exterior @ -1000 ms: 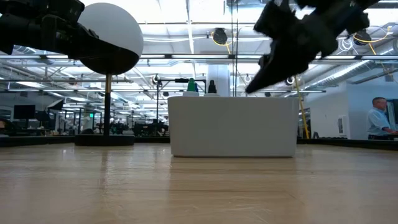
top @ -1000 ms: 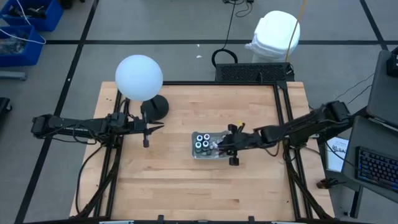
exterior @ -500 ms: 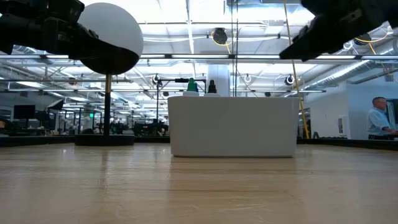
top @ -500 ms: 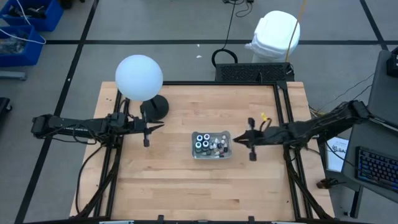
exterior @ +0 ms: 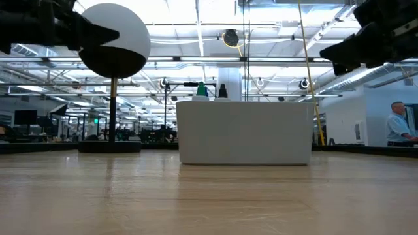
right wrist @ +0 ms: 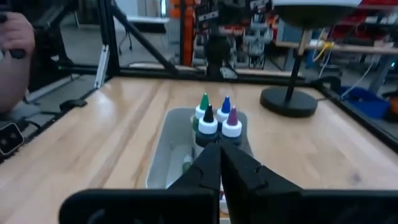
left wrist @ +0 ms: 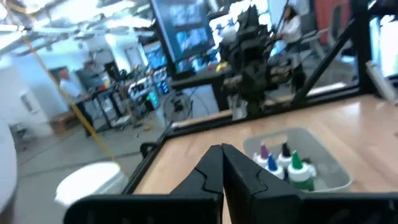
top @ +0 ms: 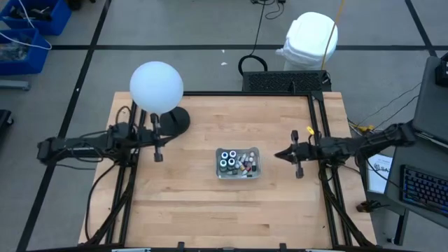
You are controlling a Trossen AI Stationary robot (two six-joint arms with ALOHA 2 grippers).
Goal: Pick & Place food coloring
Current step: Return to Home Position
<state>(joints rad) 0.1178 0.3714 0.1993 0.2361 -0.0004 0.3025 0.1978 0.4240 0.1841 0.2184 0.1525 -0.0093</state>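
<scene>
The food coloring [top: 236, 162] is a cluster of small bottles in a grey-white tray [top: 253, 173] at the table's middle. In the right wrist view, white-capped bottles [right wrist: 214, 121] with green, blue, black and purple tips stand upright in the tray [right wrist: 163, 163]. They also show in the left wrist view [left wrist: 283, 163]. My right gripper [top: 274, 155] hovers shut and empty to the tray's right, pointing at it. My left gripper [top: 168, 134] hovers shut and empty to the tray's far left, beside the lamp's base.
A white globe lamp [top: 156, 86] on a black round base [top: 176, 120] stands at the far left, close to my left gripper. A white bag [top: 310, 38] sits beyond the far edge. A person's hand [right wrist: 15, 37] shows at the table's side.
My right gripper has drawn back from over the tray toward the table's right edge and has tipped up from slanting down to level. My left gripper has pulled back a little toward the left edge and the lamp base. The tray and bottles have stayed put.
</scene>
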